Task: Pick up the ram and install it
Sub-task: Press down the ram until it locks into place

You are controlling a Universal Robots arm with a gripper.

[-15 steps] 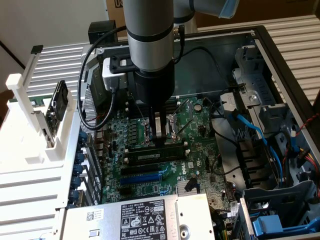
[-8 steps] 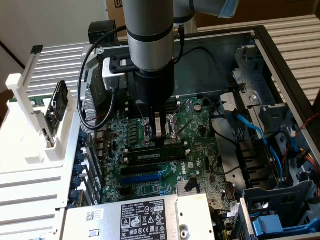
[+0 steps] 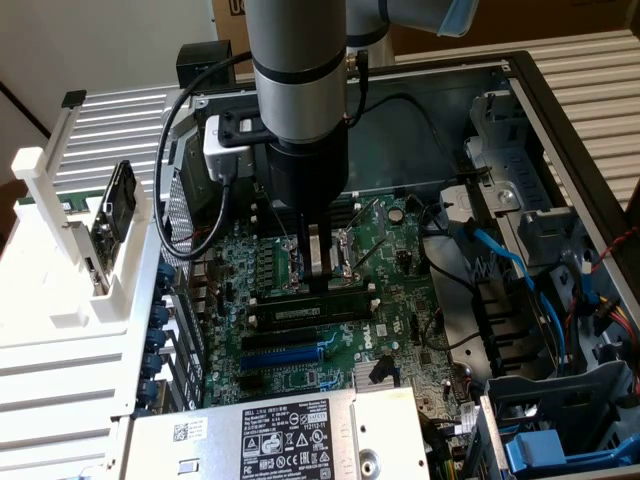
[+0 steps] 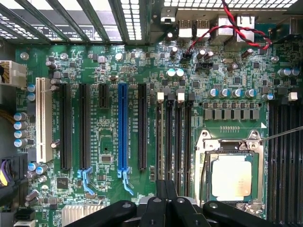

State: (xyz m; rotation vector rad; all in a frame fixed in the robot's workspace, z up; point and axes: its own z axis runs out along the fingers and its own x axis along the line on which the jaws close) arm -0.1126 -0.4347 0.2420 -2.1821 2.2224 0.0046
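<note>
The ram (image 3: pixel 300 313) is a long dark stick with a white label strip. It stands on edge in a memory slot on the green motherboard (image 3: pixel 400 300), in front of the processor socket. My gripper (image 3: pixel 320 284) comes straight down from the arm onto the middle of the ram's top edge, fingers together with nothing between them. In the wrist view the gripper (image 4: pixel 166 188) is shut over the row of black memory slots (image 4: pixel 173 137), next to the processor socket (image 4: pixel 232 177). I cannot pick the ram out under the fingers there.
The blue expansion slot (image 3: pixel 285 352) lies just in front of the ram, and a labelled metal box (image 3: pixel 270 440) covers the case's near end. Blue cables (image 3: pixel 510 260) and drive bays fill the exterior view's right. A white rack (image 3: pixel 70 260) stands at its left.
</note>
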